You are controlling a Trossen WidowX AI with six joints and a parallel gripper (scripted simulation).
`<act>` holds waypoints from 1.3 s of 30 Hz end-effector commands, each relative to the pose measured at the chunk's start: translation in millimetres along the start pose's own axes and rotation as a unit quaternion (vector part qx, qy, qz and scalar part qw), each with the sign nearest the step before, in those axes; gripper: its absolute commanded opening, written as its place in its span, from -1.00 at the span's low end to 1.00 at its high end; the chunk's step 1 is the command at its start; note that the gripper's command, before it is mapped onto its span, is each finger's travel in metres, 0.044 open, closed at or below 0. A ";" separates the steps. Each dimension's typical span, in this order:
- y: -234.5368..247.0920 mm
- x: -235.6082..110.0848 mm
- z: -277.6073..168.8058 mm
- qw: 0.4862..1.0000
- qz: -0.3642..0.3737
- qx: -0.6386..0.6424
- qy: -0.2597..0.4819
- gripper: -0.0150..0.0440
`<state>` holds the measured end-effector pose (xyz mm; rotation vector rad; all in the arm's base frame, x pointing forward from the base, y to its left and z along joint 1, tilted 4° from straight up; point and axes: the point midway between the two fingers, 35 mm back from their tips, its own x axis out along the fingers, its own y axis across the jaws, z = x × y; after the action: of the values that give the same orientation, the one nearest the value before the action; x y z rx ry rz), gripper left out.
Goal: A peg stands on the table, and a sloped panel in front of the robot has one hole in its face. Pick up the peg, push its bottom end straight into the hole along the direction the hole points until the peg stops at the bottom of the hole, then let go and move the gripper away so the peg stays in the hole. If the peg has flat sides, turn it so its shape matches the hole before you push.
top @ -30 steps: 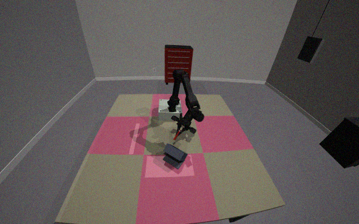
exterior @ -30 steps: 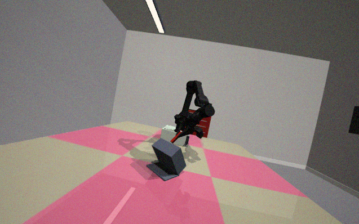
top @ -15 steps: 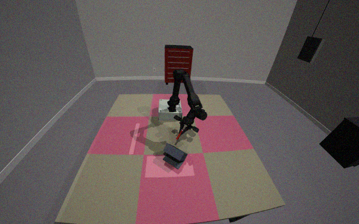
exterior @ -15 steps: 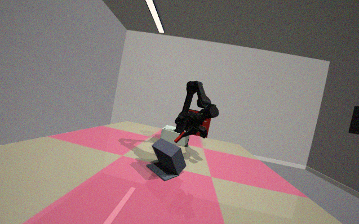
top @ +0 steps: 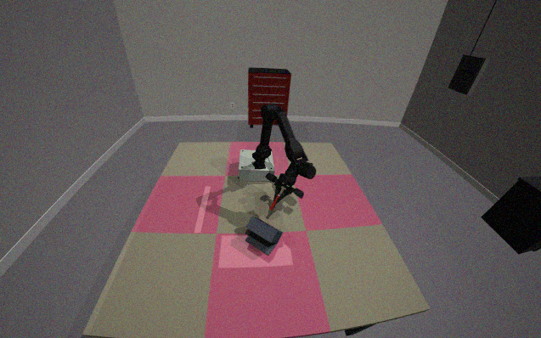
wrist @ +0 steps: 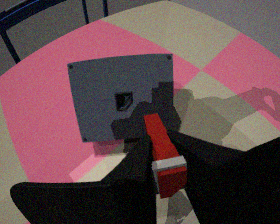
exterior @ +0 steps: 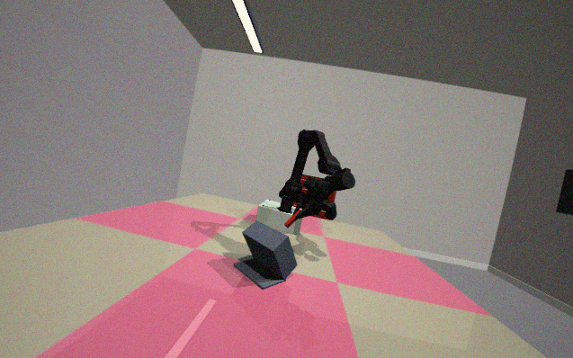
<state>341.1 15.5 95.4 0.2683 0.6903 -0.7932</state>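
My gripper (top: pixel 282 189) (exterior: pixel 305 210) (wrist: pixel 157 139) is shut on a red peg (top: pixel 274 201) (exterior: pixel 292 219) (wrist: pixel 161 144) with a white band near its held end. The peg is tilted and its free end points down toward the sloped grey panel (top: pixel 263 231) (exterior: pixel 269 252) (wrist: pixel 107 86). The panel stands on the pink and tan mat, in front of the arm. Its face has one small dark hole (wrist: pixel 123 102), which shows only in the wrist view. The peg's free end is a short way off the panel face, just right of the hole.
The arm's white base block (top: pixel 254 170) (exterior: pixel 274 216) stands behind the panel. A red cabinet (top: pixel 268 91) stands at the back wall. A dark box (top: pixel 524 214) sits off the mat at the right. A blue-framed stand (wrist: pixel 44 3) lies beyond the panel.
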 end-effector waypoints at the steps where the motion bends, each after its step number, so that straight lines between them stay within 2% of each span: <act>1: 1.9 -3.1 -1.6 1.000 0.003 0.009 -0.008 -0.49; 11: 7.7 -8.8 -4.0 0.999 0.014 0.023 -0.023 -0.49; 39: 17.9 25.5 -1.2 0.998 0.030 0.042 -0.043 -0.49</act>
<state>365.5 15.3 81.6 0.3341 0.5609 -0.7760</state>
